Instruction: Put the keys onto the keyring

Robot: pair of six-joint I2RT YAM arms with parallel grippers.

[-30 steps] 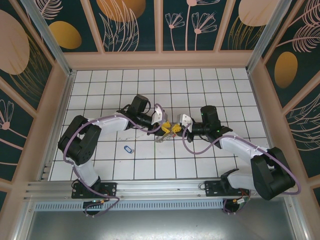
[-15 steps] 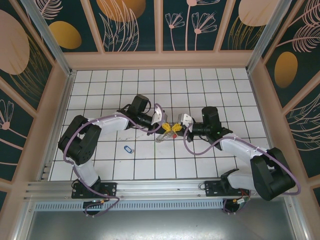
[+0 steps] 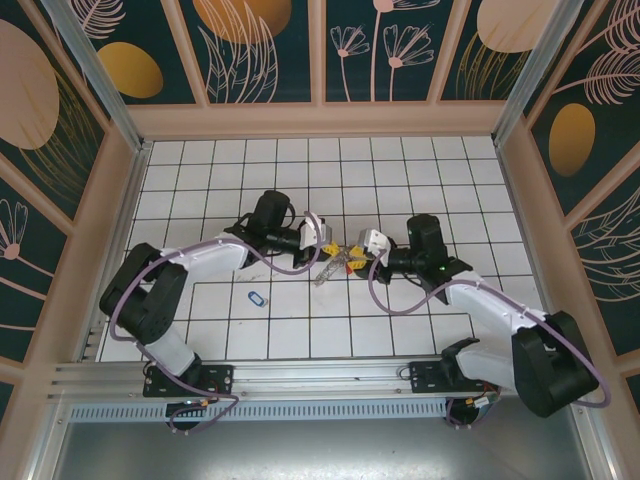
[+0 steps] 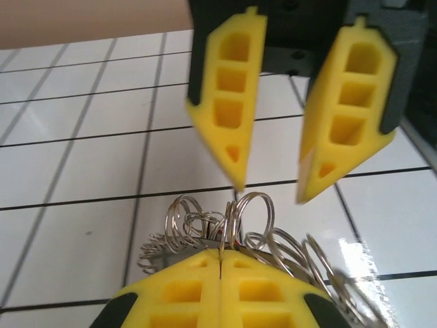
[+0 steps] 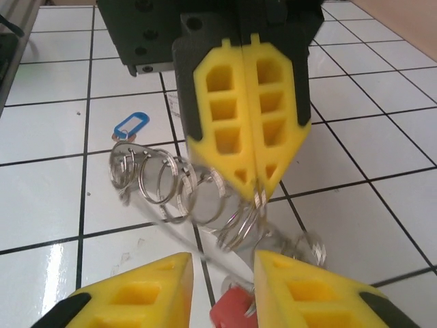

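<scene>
Top view: left pincer [image 3: 328,249] and right pincer [image 3: 356,256] sit nose to nose mid-bench [image 3: 400,180], keyring [image 3: 323,274] between them. The blue key tag [image 3: 257,298] lies well apart, nearer the bases. Left wrist: left pincer clamped on the keyring's wire loops, right pincer gaping wide opposite. Right wrist: same, with a red key tag [image 5: 232,311] low between the open right pincer's tips. Risks as I judge them: loops slip from that thin tip grip, or the right pincer closes on air. No legible writing.

floor [image 3: 200,170]: white glossy tiles | walls [image 3: 270,60]: dk teal floral panels
</scene>
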